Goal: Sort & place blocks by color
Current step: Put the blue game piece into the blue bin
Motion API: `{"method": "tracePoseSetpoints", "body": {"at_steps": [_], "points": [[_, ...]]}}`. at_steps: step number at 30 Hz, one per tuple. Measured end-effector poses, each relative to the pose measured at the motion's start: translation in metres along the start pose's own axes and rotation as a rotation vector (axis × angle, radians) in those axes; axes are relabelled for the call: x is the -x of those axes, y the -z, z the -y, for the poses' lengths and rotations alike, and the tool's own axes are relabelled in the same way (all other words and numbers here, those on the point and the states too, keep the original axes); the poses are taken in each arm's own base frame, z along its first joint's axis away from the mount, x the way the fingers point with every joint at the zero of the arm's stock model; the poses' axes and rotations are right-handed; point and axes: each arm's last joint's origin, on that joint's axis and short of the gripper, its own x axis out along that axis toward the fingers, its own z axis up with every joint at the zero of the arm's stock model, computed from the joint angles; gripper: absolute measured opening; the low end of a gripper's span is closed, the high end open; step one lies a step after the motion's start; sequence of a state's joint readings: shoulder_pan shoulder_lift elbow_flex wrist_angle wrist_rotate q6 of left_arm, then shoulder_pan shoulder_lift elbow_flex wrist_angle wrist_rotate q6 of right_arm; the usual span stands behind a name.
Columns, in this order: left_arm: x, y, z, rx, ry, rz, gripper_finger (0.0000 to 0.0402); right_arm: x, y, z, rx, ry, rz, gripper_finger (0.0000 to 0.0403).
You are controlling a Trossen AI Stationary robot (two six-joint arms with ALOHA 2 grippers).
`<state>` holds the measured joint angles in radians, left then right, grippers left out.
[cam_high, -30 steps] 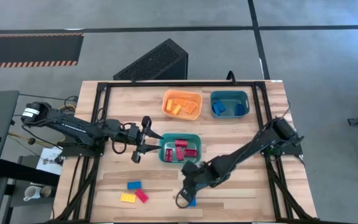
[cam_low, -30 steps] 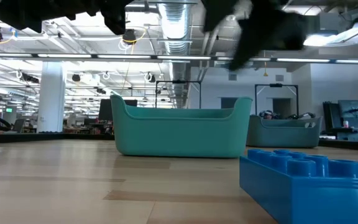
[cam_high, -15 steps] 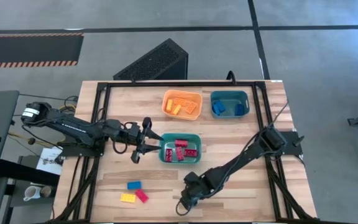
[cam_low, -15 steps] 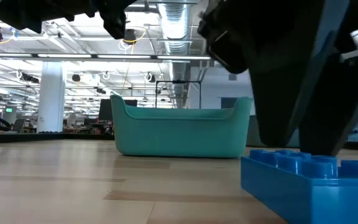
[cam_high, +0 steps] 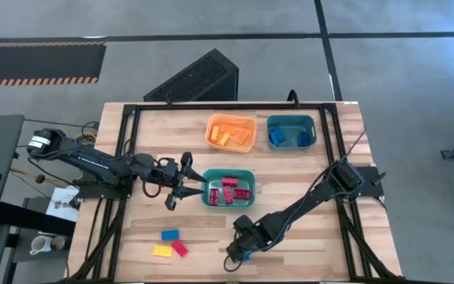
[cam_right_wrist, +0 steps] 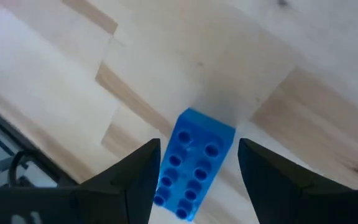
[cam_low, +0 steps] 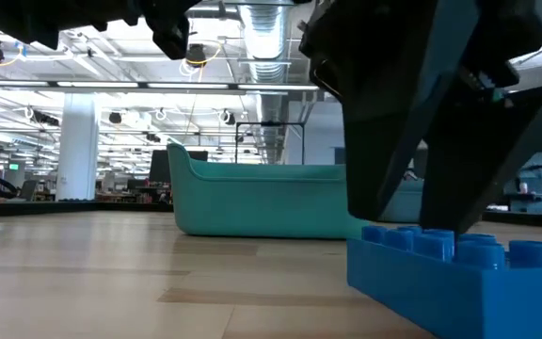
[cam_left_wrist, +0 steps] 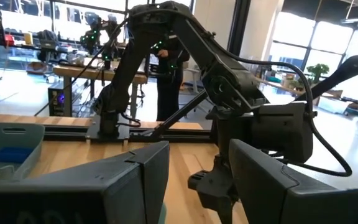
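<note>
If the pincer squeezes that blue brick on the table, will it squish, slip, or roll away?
The blue brick looks like hard moulded plastic, so it probably stays stiff, not squishy. Its flat, boxy shape sits flush on the table, so it likely won't roll. Its smooth sides might slip a little between the right pincer's open fingers straddling it.

We see even, bright overhead light: ceiling fixtures (cam_low: 262,24) glow behind the teal bin (cam_low: 271,200) in the low view, nearly blown out. The blue block (cam_low: 459,282) sits close and soft-focused there, the dark arm above it a backlit silhouette. On the table (cam_right_wrist: 55,81) beside that block, a faint shadow falls.
</note>
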<state>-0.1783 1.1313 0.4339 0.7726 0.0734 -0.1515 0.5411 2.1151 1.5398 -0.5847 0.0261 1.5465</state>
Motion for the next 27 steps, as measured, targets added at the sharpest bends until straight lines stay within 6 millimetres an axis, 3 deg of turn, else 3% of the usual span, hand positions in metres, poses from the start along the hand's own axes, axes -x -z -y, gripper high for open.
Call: {"method": "tracePoseSetpoints", "body": {"at_steps": [8, 27], "points": [[0.0, 0.001, 0.0, -0.005, -0.002, -0.011, 0.0153, -0.022, -0.001, 0.007, -0.015, 0.059, -0.05, 0.0241], [0.0, 0.002, -0.001, -0.006, -0.012, -0.021, 0.0153, -0.014, 0.003, 0.018, 0.029, 0.179, -0.061, 0.0233]]}}
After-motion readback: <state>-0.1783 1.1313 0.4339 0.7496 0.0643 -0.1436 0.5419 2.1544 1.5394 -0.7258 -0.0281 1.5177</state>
